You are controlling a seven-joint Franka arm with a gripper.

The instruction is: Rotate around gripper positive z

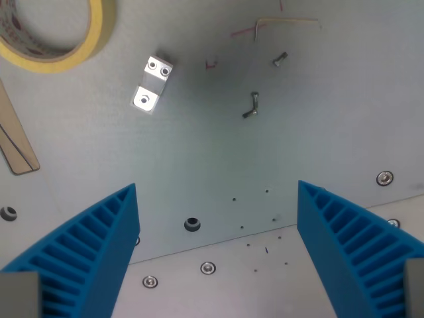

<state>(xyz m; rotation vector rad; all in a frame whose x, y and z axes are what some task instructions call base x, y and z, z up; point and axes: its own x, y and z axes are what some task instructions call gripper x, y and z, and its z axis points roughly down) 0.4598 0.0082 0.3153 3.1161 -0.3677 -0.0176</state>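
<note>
Gripper [217, 199] spread wide, holding nothing; jaws well apart at the bottom corners of the wrist view. Both fingers [86, 255] are blue plastic with ribbed, ladder-like inner faces, tapering upward to blunt tips. Neither finger touches any loose part; bare surface shows between them.

Task concerns the gripper itself: it sits low in the wrist view, above the grey metal plate [199, 165], with the fingers' long axes leaning inward toward the top of the view, the opening line running left to right.

Plate: matte grey, smooth, with a straight edge running slightly uphill toward the wrist view's right, and a paler surface below it. Round hole [192, 224] just above that edge; a few shiny screw heads [208, 268] below it and one more at far right.

Loose items, all well apart from the fingers:
- aluminium angle bracket [152, 83], bright, machined, three holes visible, long axis tilted lower-left to upper-right.
- roll of yellowish masking tape [79, 50], top left, partly cut off.
- flat wooden stick [14, 142], left edge, cut off.
- three small dark bolts [250, 106], upper centre-right.
- thin bent wire piece [278, 21] near the top edge.
</note>
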